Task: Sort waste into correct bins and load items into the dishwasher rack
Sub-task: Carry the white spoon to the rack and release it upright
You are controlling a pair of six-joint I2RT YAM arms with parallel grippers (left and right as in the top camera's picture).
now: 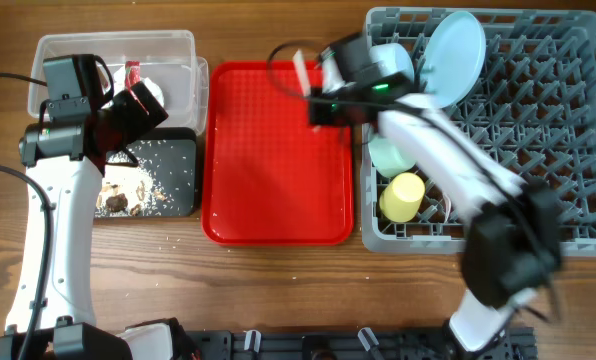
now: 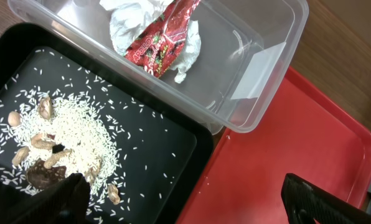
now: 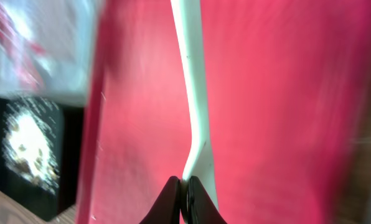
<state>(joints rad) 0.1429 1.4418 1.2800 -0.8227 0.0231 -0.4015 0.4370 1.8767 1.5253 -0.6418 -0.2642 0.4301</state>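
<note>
Right gripper (image 3: 184, 198): clamped on white utensil (image 3: 195, 93), fork or spoon unclear, above red tray (image 1: 278, 180), centre top
Left gripper (image 2: 185, 196): jaws apart, empty
Next: carry level to dishwasher rack (image 1: 578, 150), right; lower between pegs

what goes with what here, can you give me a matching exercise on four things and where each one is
Things:
1. crumpled paper
2. rice grains
3. yellow cup
4. white utensil

Places:
a. in the dishwasher rack
b. gripped by the right tool
c. in the black tray
d. in the clear tub

Pairs: 1-d, 2-c, 3-a, 4-b
</note>
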